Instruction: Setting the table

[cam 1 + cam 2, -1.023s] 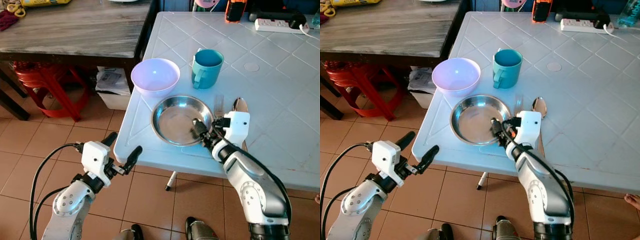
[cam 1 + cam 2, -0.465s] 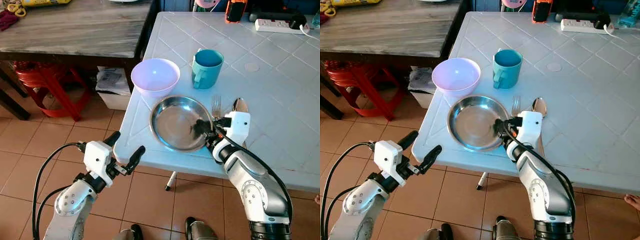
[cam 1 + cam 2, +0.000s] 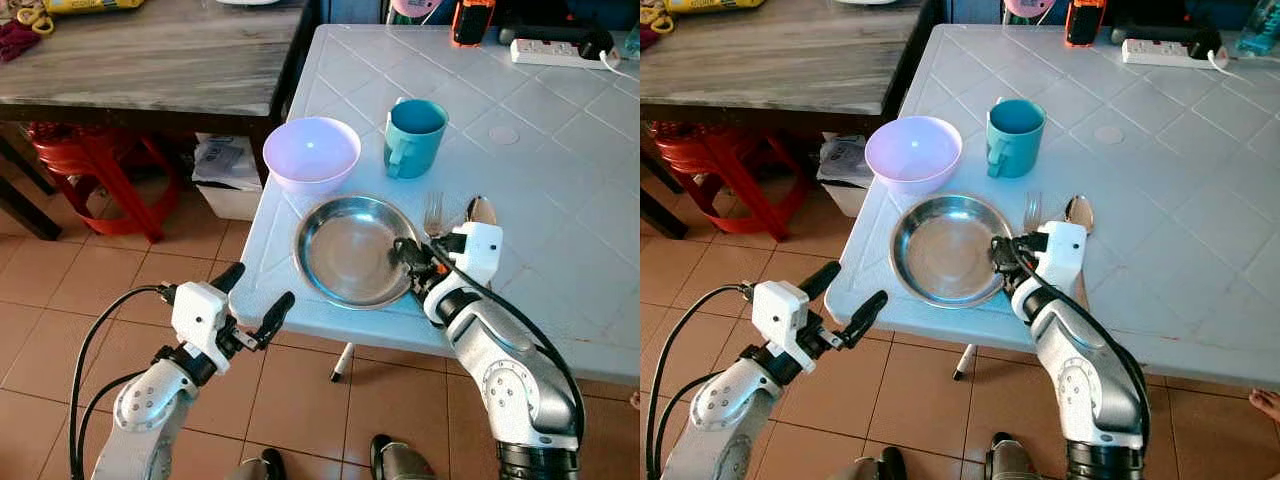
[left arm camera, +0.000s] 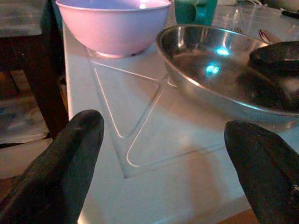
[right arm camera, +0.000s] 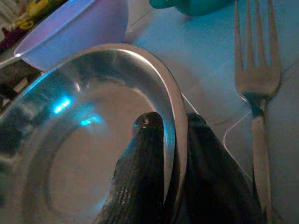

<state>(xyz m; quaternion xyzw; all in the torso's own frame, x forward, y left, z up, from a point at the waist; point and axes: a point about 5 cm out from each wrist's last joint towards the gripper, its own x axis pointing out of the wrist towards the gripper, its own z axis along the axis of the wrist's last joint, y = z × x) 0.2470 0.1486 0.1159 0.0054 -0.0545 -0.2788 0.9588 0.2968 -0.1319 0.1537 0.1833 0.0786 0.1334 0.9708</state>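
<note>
At table edge, right gripper [image 3: 1002, 256] pinches steel plate [image 3: 940, 255] rim; fork [image 3: 1032, 209] seemingly beside.

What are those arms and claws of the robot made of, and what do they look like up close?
Both arms are smooth silver shells with rounded joints. Each ends in a white boxy wrist block carrying two long black fingers, blunt and matte at the tips. The left gripper has black cables looping back along its arm; thin black wires run to the right gripper.

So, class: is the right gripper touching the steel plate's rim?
Touching. In the right wrist view the right gripper pinches the steel plate: one finger inside the rim, one outside.
</note>
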